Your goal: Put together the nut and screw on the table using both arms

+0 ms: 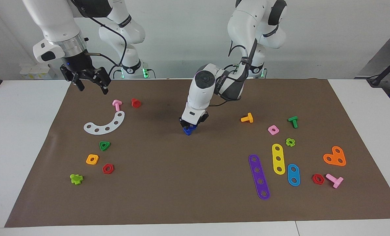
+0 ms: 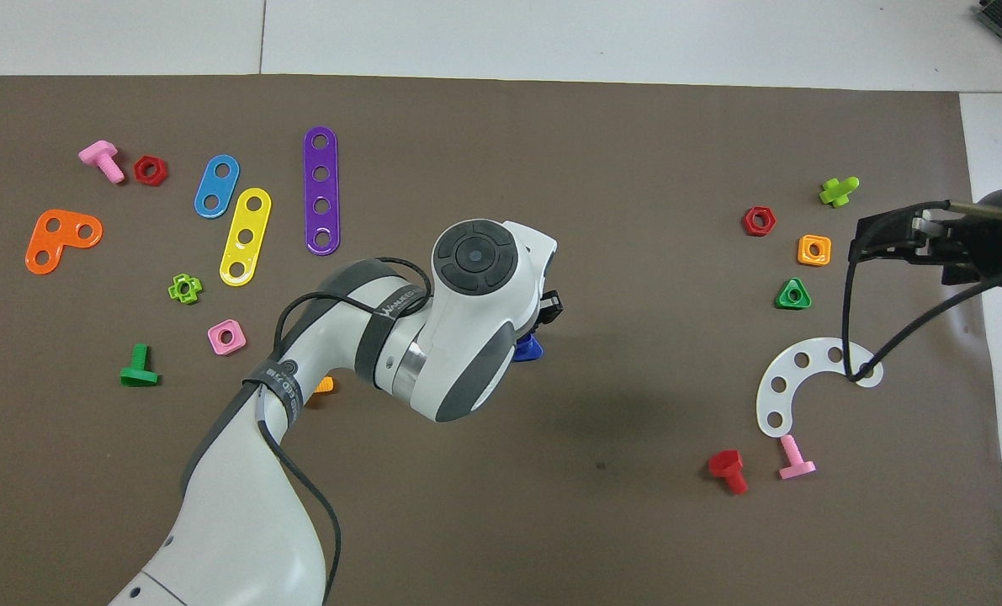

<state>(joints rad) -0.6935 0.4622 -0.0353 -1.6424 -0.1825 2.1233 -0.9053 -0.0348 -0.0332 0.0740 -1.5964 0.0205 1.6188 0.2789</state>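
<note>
Facing view: the left gripper [image 1: 190,126] is over the middle of the brown mat [image 1: 195,196], its black fingers clenched on a small blue plastic piece [image 1: 189,130] held above the mat. From its pointed, roughly triangular outline this looks like the screw; whether a blue nut sits with it cannot be told, since the gripper hides most of it. In the overhead view only a blue corner [image 2: 530,348] shows beside the left arm's [image 2: 400,337] glossy white and grey wrist.

The right gripper [image 1: 89,80] waits in the air over the mat's edge at the right arm's end of the table [image 1: 18,131], its 2 fingers spread apart and holding nothing.

Loose plastic toys lie on the matte mat. Toward the right arm's end are a flat white arc with 5 holes [image 1: 106,124], a green triangular nut [image 1: 104,145] and an orange square nut [image 1: 92,159]. Toward the left arm's end are a pink square nut [image 1: 273,129], a green T-shaped bolt [image 1: 293,121] and a long purple strip with 4 holes [image 1: 259,177].
</note>
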